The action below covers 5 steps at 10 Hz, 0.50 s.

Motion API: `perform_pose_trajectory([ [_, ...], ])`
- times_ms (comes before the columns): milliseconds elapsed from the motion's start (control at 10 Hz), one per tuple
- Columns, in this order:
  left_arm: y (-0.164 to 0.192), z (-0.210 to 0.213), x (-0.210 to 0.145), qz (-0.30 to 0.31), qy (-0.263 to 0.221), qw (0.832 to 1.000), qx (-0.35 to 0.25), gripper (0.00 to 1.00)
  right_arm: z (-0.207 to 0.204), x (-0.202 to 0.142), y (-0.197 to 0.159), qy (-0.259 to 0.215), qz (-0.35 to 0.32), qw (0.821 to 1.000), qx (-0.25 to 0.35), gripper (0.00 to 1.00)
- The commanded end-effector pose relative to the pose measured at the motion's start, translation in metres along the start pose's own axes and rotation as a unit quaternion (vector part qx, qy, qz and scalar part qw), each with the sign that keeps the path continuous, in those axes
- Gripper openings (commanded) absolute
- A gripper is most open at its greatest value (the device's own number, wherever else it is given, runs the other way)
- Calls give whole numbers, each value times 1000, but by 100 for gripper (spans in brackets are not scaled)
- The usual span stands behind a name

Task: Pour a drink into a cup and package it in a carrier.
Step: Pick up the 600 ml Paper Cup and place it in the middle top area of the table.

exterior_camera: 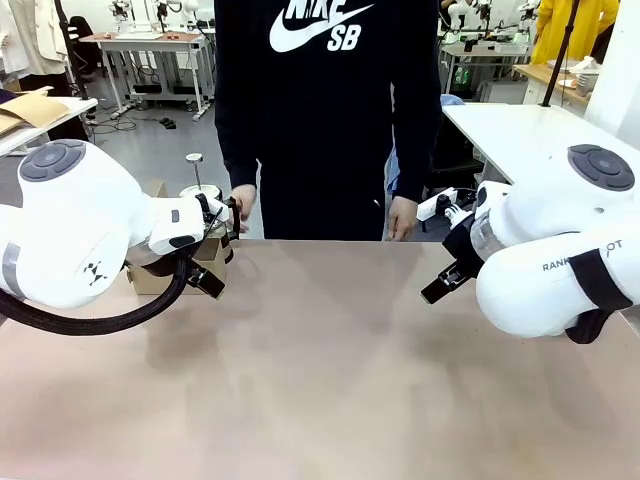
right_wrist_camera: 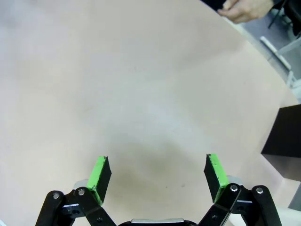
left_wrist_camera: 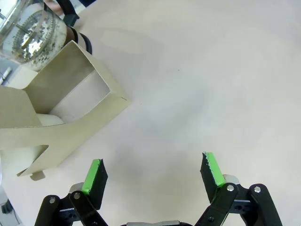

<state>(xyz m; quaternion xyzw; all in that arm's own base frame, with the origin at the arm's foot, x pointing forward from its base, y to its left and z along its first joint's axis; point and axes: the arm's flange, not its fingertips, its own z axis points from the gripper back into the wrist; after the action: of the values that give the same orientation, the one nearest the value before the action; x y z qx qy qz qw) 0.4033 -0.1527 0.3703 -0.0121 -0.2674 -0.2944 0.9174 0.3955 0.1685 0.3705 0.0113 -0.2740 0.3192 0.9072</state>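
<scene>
The carrier [left_wrist_camera: 70, 101] is a brown cardboard holder with an open pocket, up and to the left of my open left gripper [left_wrist_camera: 153, 172] and apart from it. In the front view the carrier [exterior_camera: 150, 278] [exterior_camera: 222, 250] stands at the table's far left, partly behind my left gripper. Behind it stands the glass jug [left_wrist_camera: 30, 35] with a metal lid [exterior_camera: 200, 190]. The drink inside is mostly hidden. A white rounded shape [left_wrist_camera: 49, 120] sits low in a pocket; I cannot tell whether it is the cup. My right gripper [right_wrist_camera: 157, 172] hangs open over bare table, also at the right in the front view [exterior_camera: 442, 250].
A person in a dark top stands at the far edge, with one hand [exterior_camera: 243, 205] near the jug and the other [exterior_camera: 403, 218] hanging by the table. A black box [right_wrist_camera: 284, 146] stands to the right of my right gripper. The table [exterior_camera: 330, 380] is a plain pinkish surface.
</scene>
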Motion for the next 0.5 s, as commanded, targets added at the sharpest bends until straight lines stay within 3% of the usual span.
perform_pose_trajectory([
  [0,0,0,0,0,0,1000,0,100,0,0,0,0,0,1000,0,100],
  [300,0,0,0,0,0,1000,0,100,0,0,0,0,0,1000,0,100],
  [400,0,0,0,0,0,1000,0,100,15,15,-6,-5,-7,1000,20,100],
])
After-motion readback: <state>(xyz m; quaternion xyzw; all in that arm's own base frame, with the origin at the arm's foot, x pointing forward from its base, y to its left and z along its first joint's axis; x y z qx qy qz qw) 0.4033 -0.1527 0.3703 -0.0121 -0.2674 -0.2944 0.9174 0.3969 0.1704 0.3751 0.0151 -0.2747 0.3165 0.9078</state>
